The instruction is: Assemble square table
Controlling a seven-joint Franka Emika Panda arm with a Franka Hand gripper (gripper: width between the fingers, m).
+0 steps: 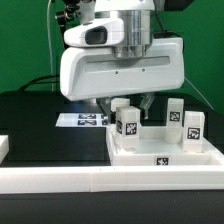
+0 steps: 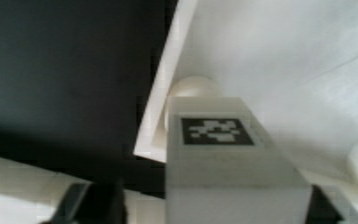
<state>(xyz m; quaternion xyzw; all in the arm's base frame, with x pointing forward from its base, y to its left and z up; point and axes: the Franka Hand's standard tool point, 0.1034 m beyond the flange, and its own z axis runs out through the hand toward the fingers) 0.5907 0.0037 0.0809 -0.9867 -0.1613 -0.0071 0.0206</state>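
Exterior view, near to far: white rail point(image 1: 60, 180) runs along the front edge of the black desk point(image 1: 30, 120). Just behind it sits the square top point(image 1: 165, 155), rim up, tag on its front wall. Four leg blocks stand upright on the top: one at front-left point(image 1: 127, 123) right under the fingers point(image 1: 130, 108), one behind it point(image 1: 122, 104), two toward the exterior view's right point(image 1: 175, 113) point(image 1: 193, 128). The arm's white head hangs over the top's left half. Marker board point(image 1: 80, 119) lies flat on the desk behind, to the exterior view's left.

Wrist view: a tagged leg block point(image 2: 220, 150) fills the middle, sitting between the two fingers, on the top point(image 2: 282, 50) near its rim; dark desk beyond the rim. Fingers partly apart around the leg; can't tell if they're pressing it yet.
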